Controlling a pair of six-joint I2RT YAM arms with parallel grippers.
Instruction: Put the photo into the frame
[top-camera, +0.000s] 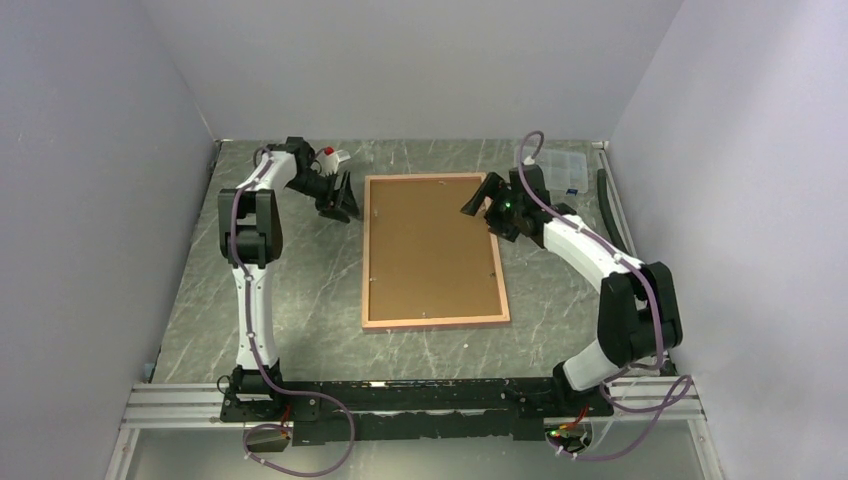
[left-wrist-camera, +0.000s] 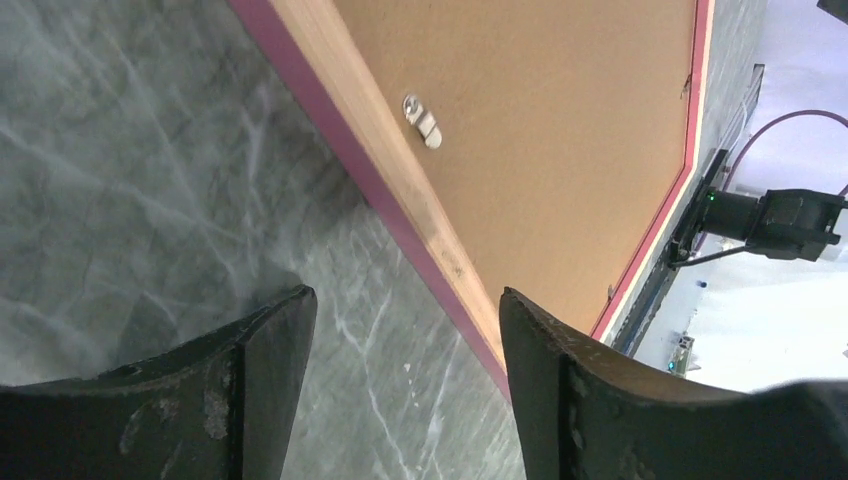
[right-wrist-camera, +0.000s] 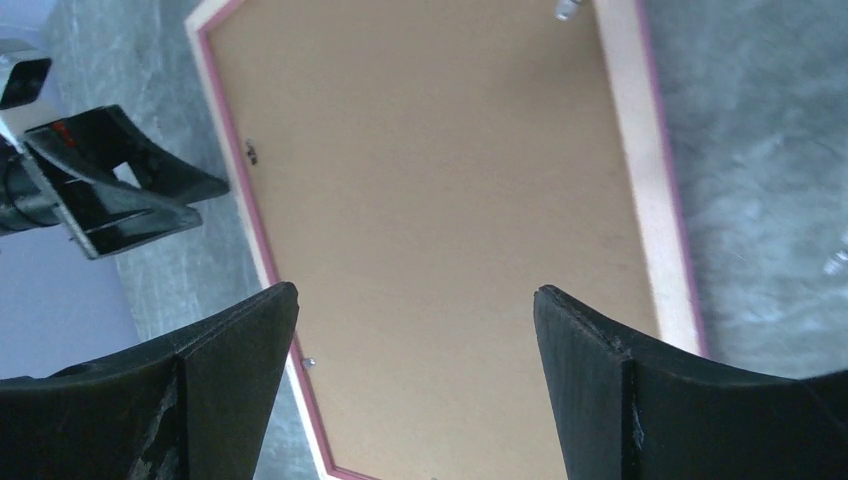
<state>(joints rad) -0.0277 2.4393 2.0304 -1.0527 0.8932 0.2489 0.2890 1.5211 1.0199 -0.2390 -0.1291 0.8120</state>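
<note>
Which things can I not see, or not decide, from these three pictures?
The photo: seen in no view. The backing board covers the opening of the frame, so whether the print lies beneath cannot be told.
The frame's front: turned to the table in every view; only a pink edge shows.
The clear box, top view: too small to tell its contents.

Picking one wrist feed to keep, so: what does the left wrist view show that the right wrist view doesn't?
Left wrist only: the open left hand at the frame's long pink edge, a metal clip close up. Right wrist only: the open right hand above the brown backing board, both long frame sides in sight. Both: the frame lying face down on the marbled table, and the other arm's hand across it.
</note>
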